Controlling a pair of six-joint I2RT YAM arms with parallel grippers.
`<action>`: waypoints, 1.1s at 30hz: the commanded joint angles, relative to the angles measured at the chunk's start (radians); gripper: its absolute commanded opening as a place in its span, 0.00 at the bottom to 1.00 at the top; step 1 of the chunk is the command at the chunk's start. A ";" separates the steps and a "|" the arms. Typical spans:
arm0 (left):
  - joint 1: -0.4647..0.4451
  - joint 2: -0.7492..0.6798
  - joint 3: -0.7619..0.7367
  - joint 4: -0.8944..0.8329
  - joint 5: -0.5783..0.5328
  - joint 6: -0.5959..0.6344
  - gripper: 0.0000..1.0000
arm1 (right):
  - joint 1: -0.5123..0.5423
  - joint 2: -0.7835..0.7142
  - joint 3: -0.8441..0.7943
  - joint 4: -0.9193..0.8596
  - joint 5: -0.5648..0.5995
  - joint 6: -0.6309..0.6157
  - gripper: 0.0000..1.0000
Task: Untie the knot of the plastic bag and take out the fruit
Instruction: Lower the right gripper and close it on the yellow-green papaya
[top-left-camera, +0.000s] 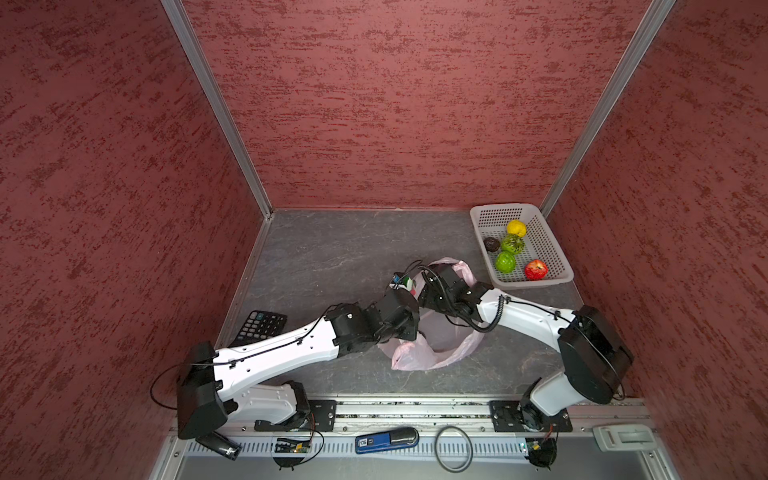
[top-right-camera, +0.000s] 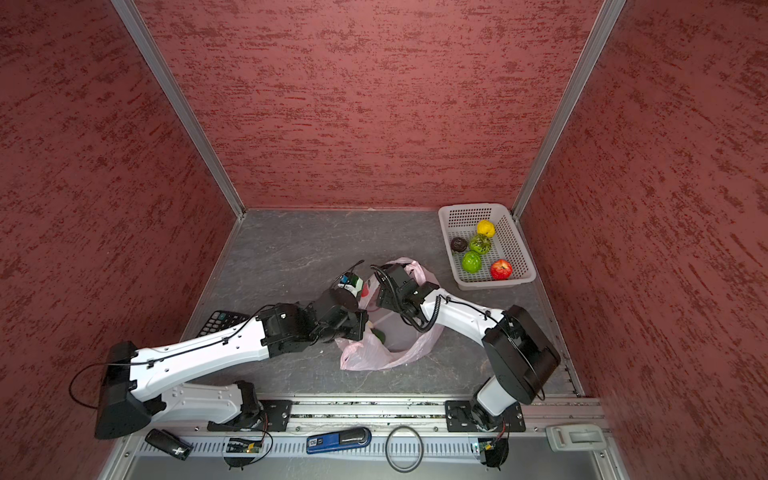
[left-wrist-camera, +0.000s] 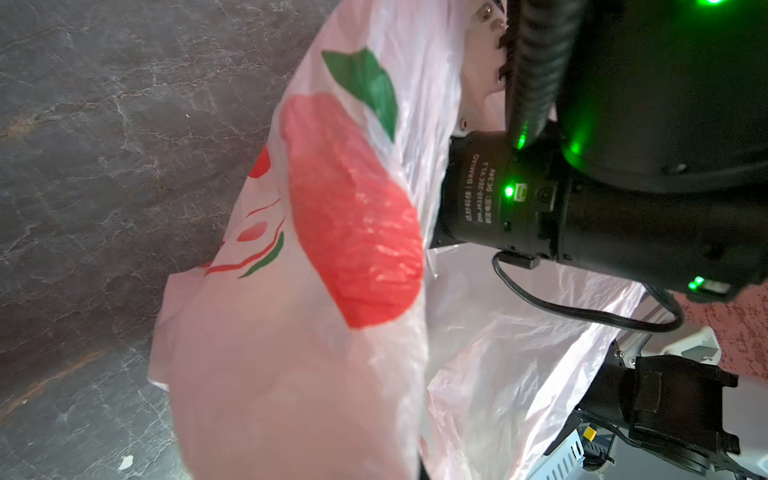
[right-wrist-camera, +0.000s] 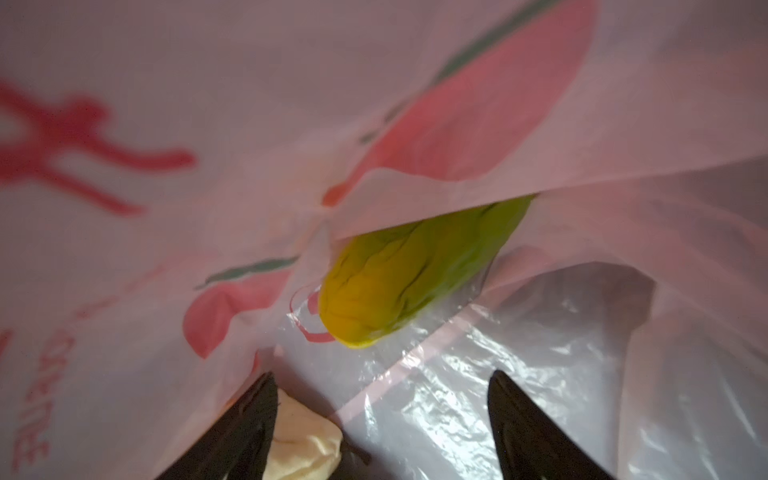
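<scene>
Inside the thin translucent pale-pink plastic bag: right gripper spread wide, elongated yellow-green fruit ahead, cream-white fruit beside one finger. At the bag's rim: left gripper pressed together.

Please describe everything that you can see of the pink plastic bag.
The plastic bag is thin, translucent pale pink film, crinkled and printed with red fruit shapes and green leaves. It lies on the grey tabletop with its mouth wide open. The right hand is inside it, open, near a yellow-green fruit and a cream-white fruit that lie in it. One wall stands raised close before the left wrist camera.
</scene>
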 joint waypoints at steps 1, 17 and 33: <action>0.009 0.014 -0.008 0.013 0.022 0.016 0.00 | -0.028 0.044 0.008 0.101 0.028 0.099 0.81; 0.056 0.010 -0.019 0.021 0.076 0.057 0.00 | -0.054 0.225 0.109 0.055 0.053 0.160 0.84; 0.068 0.009 -0.043 0.044 0.084 0.062 0.00 | -0.052 0.152 0.054 0.071 0.046 0.138 0.46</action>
